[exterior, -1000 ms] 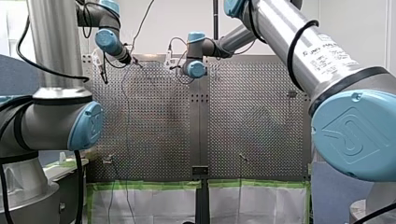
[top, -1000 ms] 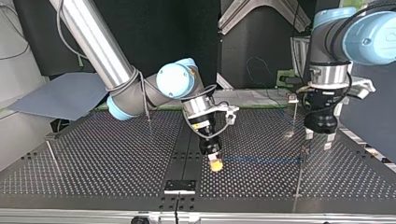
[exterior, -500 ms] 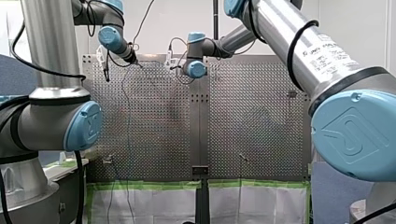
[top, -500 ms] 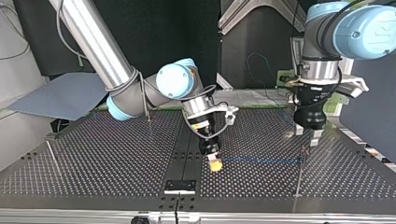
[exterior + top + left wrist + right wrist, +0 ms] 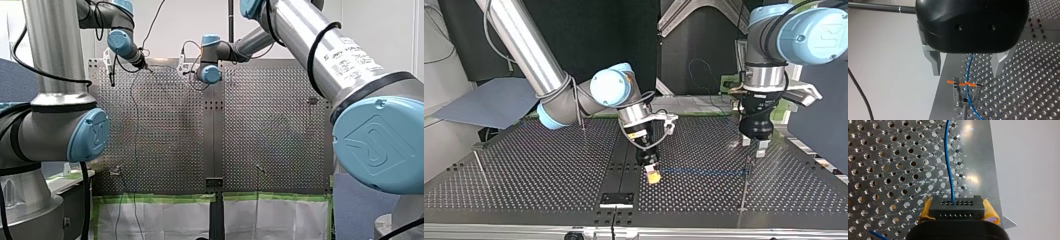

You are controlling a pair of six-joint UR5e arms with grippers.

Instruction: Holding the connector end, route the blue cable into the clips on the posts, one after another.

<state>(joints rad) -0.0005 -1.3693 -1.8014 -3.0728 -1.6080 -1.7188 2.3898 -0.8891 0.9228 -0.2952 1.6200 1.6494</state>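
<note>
The blue cable [image 5: 704,171] runs low over the perforated table [image 5: 539,170] from a clip post [image 5: 749,163] to my right gripper [image 5: 653,175]. That gripper's yellow pads [image 5: 990,212] are shut on the black connector [image 5: 956,206], and the blue cable [image 5: 949,165] leaves its face. In the left wrist view the blue cable [image 5: 969,75] passes through a clip with orange tabs [image 5: 965,84]. My left gripper [image 5: 967,73] hangs above that clip, its metal fingers [image 5: 935,62] open and clear of the cable. In the top view my left gripper [image 5: 754,146] stands above and just behind the post.
More thin posts stand on the table: one at the top view's left edge [image 5: 479,161], one at the back middle [image 5: 583,120] and one at the back right [image 5: 739,107]. A black bracket [image 5: 616,199] sits at the near edge. My right arm [image 5: 574,102] slants across the back left.
My left gripper has risen and drifted a little to the top view's left. My right gripper and the connector have stayed in place.
</note>
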